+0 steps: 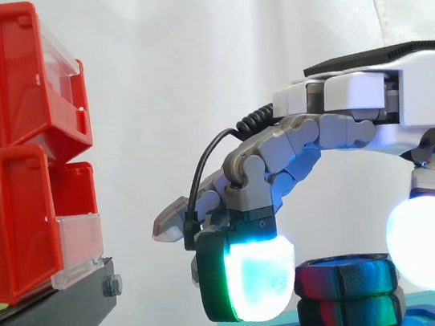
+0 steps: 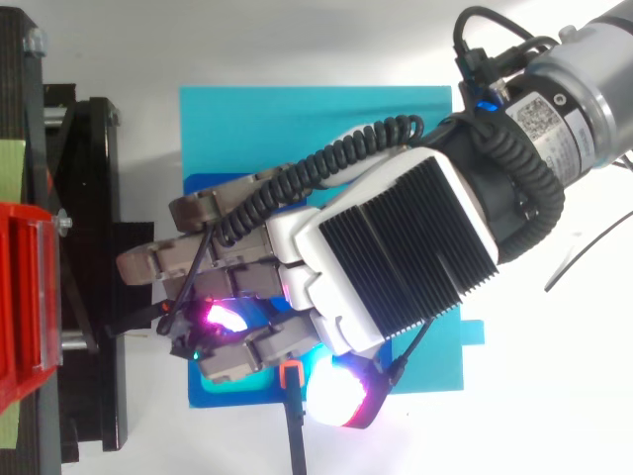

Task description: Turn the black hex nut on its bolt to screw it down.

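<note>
Evidently we see the grey-and-white robot hand [image 1: 415, 99] arched over the black hex nut [image 1: 347, 276] at lower centre, glowing pads [image 1: 255, 283] apart at its opposite sides, presumably to gain purchase for turning.

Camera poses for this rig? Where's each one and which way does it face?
Side view: beside the work at about its height, looking level across; hand comes in from the right, curled round the black hex nut.
Top view: overhead, looking down; arm comes in from upper right, hand's back covering the nut.
Shared: hand, blue base, red bins, black stand.
</note>
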